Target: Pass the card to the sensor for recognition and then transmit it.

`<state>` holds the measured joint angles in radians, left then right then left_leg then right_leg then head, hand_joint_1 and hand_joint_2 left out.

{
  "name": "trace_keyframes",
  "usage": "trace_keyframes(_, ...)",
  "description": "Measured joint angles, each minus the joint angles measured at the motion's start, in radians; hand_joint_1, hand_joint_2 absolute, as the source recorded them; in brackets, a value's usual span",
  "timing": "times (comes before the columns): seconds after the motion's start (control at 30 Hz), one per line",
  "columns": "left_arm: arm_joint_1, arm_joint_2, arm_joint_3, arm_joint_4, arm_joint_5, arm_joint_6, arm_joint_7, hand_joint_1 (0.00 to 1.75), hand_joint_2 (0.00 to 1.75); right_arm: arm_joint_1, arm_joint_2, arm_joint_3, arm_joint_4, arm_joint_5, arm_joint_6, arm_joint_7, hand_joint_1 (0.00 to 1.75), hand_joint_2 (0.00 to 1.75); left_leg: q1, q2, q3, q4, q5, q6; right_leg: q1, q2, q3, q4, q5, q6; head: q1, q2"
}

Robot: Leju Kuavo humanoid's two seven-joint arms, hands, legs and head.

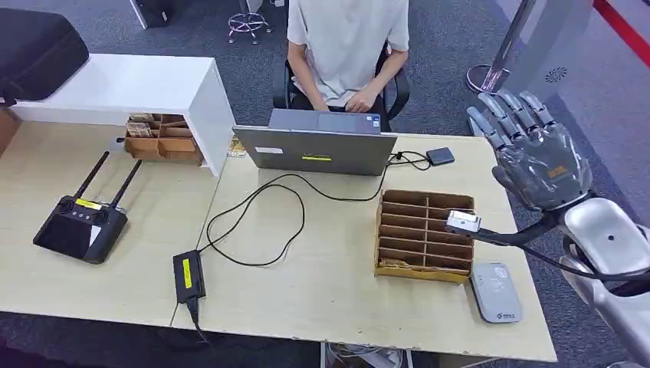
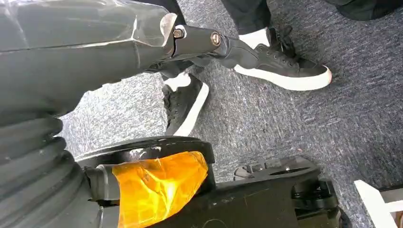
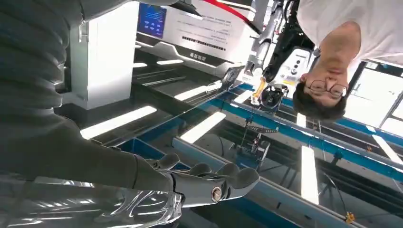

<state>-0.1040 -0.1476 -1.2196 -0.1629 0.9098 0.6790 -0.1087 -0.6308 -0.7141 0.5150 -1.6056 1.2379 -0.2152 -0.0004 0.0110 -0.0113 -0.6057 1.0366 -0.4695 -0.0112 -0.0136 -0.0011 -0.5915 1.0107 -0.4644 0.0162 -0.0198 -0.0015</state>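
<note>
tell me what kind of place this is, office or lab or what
Probably an office-style robot test room: grey carpet, a wooden desk carrying an open laptop with a person seated behind it, plus a twin-antenna remote controller and a card reader laid out for trials.

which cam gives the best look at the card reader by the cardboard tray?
Head view. The grey card reader lies flat on the table, fully visible, just right of the cardboard tray. The left wrist view looks at carpet and shoes; the right wrist view looks up at the ceiling.
</note>
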Motion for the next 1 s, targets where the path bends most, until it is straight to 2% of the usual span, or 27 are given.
trace_keyframes(0.27,0.0,0.0,0.0,0.0,0.0,0.0,0.0,0.0,1.75,0.0,0.0,0.0,0.0,0.0,0.0,0.0,0.0,1.75,0.0,0.0,0.0,0.0,0.0,0.0,0.0,0.0,0.0,0.0,0.0,0.0,0.0,0.0)
trace_keyframes(0.3,0.0,0.0,0.0,0.0,0.003,0.0,-0.001,0.0,1.75,-0.004,0.0,0.0,0.0,-0.019,0.02,-0.009,0.0,1.75,0.0,0.0,0.0,0.0,0.0,0.0,0.0,0.0,0.0,0.0,0.0,0.0,0.0,0.0)
trace_keyframes(0.37,0.002,0.004,0.005,0.0,0.029,0.0,-0.014,0.0,1.75,-0.076,-0.035,0.043,-0.021,-0.181,0.193,-0.083,0.0,1.75,-0.002,0.0,-0.002,0.0,0.0,0.0,-0.003,0.0,-0.002,0.002,0.0,0.0,0.0,0.0)
trace_keyframes(0.4,0.007,0.008,0.012,0.0,0.039,0.0,-0.019,0.0,1.75,-0.154,-0.065,0.082,-0.044,-0.318,0.337,-0.097,0.0,1.75,-0.003,0.0,-0.002,0.0,0.001,0.001,-0.005,0.0,-0.004,0.002,0.0,0.0,0.0,0.0)
trace_keyframes(0.43,0.011,0.013,0.018,0.0,0.047,0.0,-0.026,0.0,1.75,-0.227,-0.098,0.137,-0.071,-0.508,0.561,-0.095,0.0,1.75,-0.004,0.001,-0.002,0.0,0.001,0.0,-0.004,0.002,-0.004,0.002,0.0,0.0,0.0,0.0)
trace_keyframes(0.47,0.012,0.014,0.02,0.0,0.051,0.0,-0.03,0.0,1.75,-0.288,-0.117,0.177,-0.084,-0.602,0.696,-0.088,0.0,1.75,-0.003,0.001,-0.002,0.0,0.001,0.0,-0.004,0.001,-0.004,0.002,0.0,0.0,0.001,0.0)
trace_keyframes(0.5,0.012,0.015,0.022,0.0,0.054,0.0,-0.032,0.0,1.75,-0.339,-0.132,0.216,-0.093,-0.664,0.794,-0.078,0.0,1.75,-0.003,0.001,-0.002,0.0,0.001,0.0,-0.004,0.0,-0.004,0.002,0.0,0.0,0.001,0.0)
trace_keyframes(0.53,0.012,0.016,0.025,0.0,0.057,0.0,-0.032,0.0,1.75,-0.387,-0.143,0.253,-0.1,-0.715,0.847,-0.064,0.0,1.75,-0.003,0.0,-0.003,0.0,0.001,0.0,-0.004,0.0,-0.004,0.002,0.0,0.0,0.0,0.0)
trace_keyframes(0.7,0.013,0.02,0.027,0.0,0.066,0.0,-0.032,0.0,1.75,-0.67,-0.189,0.502,-0.102,-0.932,0.917,0.036,0.0,1.75,-0.003,0.001,-0.003,0.0,0.0,0.0,-0.003,0.001,-0.005,0.002,0.0,0.0,0.0,0.0)
trace_keyframes(0.87,0.013,0.02,0.027,0.0,0.069,0.0,-0.032,0.0,1.75,-0.805,-0.211,0.659,-0.101,-0.994,0.901,0.07,0.0,1.75,-0.003,0.001,-0.003,0.0,0.0,0.0,-0.003,0.001,-0.005,0.001,0.0,0.0,0.001,0.0)
trace_keyframes(1.0,0.013,0.02,0.027,0.0,0.071,0.0,-0.032,0.0,1.75,-0.865,-0.227,0.734,-0.101,-1.009,0.894,0.074,0.0,1.75,-0.003,0.001,-0.002,0.0,0.0,0.0,-0.003,0.001,-0.005,0.001,0.0,0.0,0.001,0.0)
